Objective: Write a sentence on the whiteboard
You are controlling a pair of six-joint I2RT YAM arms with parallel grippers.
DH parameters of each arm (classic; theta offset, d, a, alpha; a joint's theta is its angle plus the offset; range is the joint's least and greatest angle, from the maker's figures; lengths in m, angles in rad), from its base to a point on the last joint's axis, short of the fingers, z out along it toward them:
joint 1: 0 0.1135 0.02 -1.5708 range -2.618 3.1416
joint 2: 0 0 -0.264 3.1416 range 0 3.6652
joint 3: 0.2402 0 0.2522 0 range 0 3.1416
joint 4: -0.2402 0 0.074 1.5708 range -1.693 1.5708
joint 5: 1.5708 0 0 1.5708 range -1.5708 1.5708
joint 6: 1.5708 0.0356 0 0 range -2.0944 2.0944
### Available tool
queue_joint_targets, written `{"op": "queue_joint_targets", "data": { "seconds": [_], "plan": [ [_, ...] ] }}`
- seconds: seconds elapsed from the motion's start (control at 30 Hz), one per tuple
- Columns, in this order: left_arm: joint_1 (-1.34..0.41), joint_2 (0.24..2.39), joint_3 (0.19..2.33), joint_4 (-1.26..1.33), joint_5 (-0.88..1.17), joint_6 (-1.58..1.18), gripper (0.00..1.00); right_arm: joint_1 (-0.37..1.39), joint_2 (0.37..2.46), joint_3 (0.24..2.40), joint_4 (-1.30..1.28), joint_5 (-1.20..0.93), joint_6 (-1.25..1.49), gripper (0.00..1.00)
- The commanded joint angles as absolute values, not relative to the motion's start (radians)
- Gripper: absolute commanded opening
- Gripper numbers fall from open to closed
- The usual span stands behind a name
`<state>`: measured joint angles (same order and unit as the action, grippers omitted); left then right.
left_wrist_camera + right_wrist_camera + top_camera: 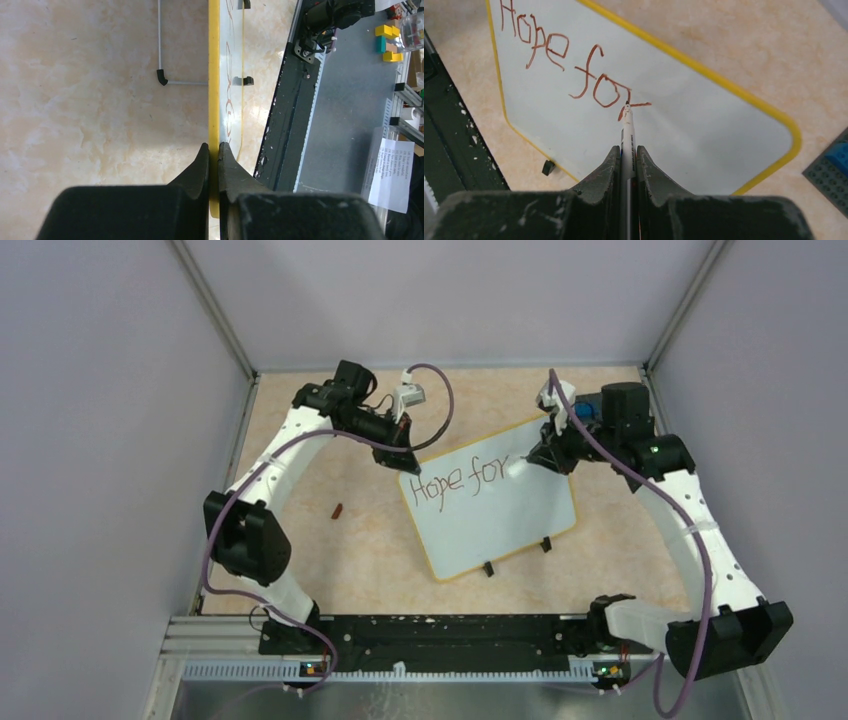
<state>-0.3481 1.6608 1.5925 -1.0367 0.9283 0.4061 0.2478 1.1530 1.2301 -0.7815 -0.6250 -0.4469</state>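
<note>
Whiteboard [500,525] rim pinched by left fingers [196,175]; right fingers [605,175] clamp marker [627,131] touching sentence [555,51]

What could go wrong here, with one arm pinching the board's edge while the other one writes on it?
1. The left gripper bites only the thin yellow edge of the whiteboard, so pen pressure might make the board pivot or slip and skew the letters.
2. The marker is pinched between the narrow fingers of the right gripper. Pushing too hard could tilt it or slide it back, leaving faint or broken strokes in the sentence.
</note>
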Motion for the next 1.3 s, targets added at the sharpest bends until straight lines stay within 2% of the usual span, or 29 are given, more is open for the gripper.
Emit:
{"op": "queue_joint_targets", "data": {
  "seconds": [0.0, 0.23, 0.37, 0.43, 0.53, 0.8, 1.1, 1.27],
  "plan": [
    [-0.352, 1.712, 1.682, -1.085, 0.896, 0.513, 0.0, 0.184, 1.176, 1.348, -0.841, -0.697, -0.529, 0.0],
    [-0.354, 1.792, 1.805, -1.183, 0.859, 0.586, 0.02, 0.156, 1.185, 1.376, -0.933, -0.748, -0.602, 0.0],
    [-0.355, 1.792, 1.825, -1.164, 0.875, 0.552, 0.25, 0.157, 1.178, 1.369, -0.978, -0.762, -0.639, 0.0],
    [-0.358, 1.793, 1.831, -1.15, 0.912, 0.529, 0.3, 0.156, 1.177, 1.361, -0.975, -0.735, -0.644, 0.0],
    [-0.369, 1.795, 1.827, -1.115, 0.943, 0.491, 0.31, 0.153, 1.178, 1.354, -0.93, -0.683, -0.615, 0.0],
    [-0.4, 1.829, 1.822, -1.062, 0.983, 0.441, 0.29, 0.135, 1.224, 1.363, -0.876, -0.613, -0.616, 0.0],
    [-0.411, 1.841, 1.823, -1.048, 0.965, 0.429, 0.07, 0.136, 1.237, 1.358, -0.878, -0.614, -0.628, 0.0],
    [-0.414, 1.841, 1.823, -1.048, 0.967, 0.431, 0.0, 0.136, 1.25, 1.362, -0.87, -0.628, -0.617, 0.0]
  ]
}}
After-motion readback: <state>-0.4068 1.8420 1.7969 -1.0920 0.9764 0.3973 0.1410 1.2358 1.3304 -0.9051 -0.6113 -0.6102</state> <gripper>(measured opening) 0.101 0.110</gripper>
